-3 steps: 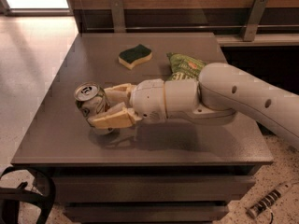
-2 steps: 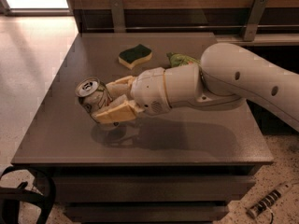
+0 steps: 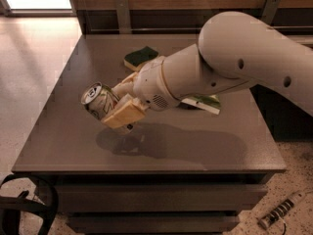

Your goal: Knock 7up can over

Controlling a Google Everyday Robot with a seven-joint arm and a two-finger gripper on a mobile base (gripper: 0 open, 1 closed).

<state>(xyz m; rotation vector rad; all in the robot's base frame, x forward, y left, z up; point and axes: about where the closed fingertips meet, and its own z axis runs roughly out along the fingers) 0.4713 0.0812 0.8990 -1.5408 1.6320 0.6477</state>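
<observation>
The 7up can point(image 3: 99, 100) is silver-white with green markings and a pull-tab top. It is tilted, top pointing up and to the left, and hangs a little above the grey table point(image 3: 58, 136), with its shadow below it. My gripper point(image 3: 120, 101) is shut on the can from the right, one tan finger point(image 3: 124, 114) in front of it and the other behind. My big white arm reaches in from the upper right over the middle of the table.
A green and yellow sponge point(image 3: 140, 57) lies at the back of the table. A green chip bag point(image 3: 204, 103) is mostly hidden under my arm. A power strip point(image 3: 280, 212) lies on the floor at lower right and a black strap point(image 3: 24, 204) at lower left.
The can was already tilted between my fingers; now it is tipped further to the left. My arm has swung closer and higher.
</observation>
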